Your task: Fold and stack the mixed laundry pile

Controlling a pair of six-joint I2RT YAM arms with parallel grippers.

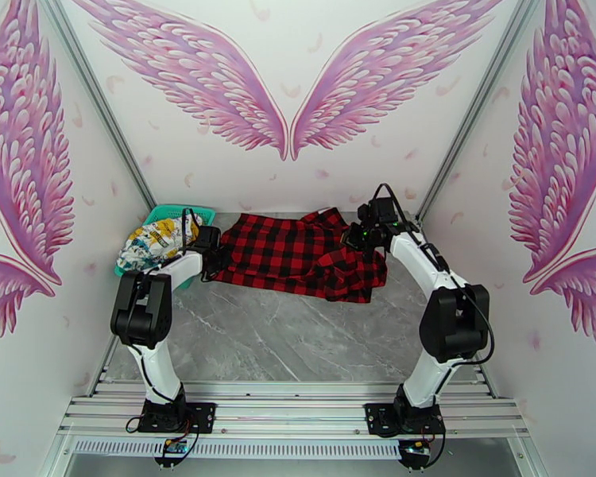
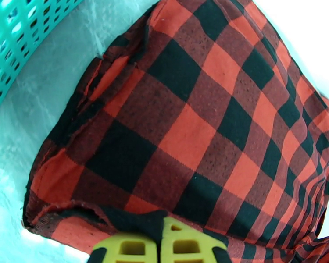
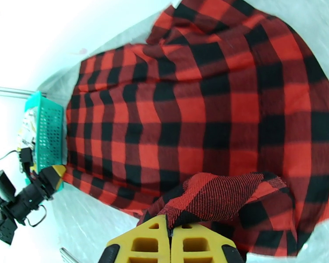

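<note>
Pink feathered wings painted on the white walls (image 1: pixel 294 41) close in the grey marble-patterned table (image 1: pixel 298 343) where I work. Across its far half lies the red-and-black plaid garment (image 1: pixel 286 252), a soft cloth that is mostly flat, with its right end rumpled and doubled over. The white garment with yellow, teal and blue cartoon print (image 1: pixel 153 242) sits heaped in the teal plastic mesh basket (image 1: pixel 179 209) at the far left, just beside the plaid piece's left edge. I judge it waits there untouched because the plaid one is being folded first.

My left gripper (image 2: pixel 160 222) is closed, its yellow pads pinching the dark hem at the garment's left edge, low over the table. My right gripper (image 3: pixel 169 220) is closed too, with a bunched fold of plaid caught between its pads at the right end. Holding opposite ends, I judge, lets me stretch the cloth flat or carry one side over without it sliding.

My left arm is doubled up at the elbow, the forearm reaching forward and inward, close to the surface. My right arm stands with its elbow high, the forearm slanting toward the far middle and the wrist tipped down onto the cloth.
</note>
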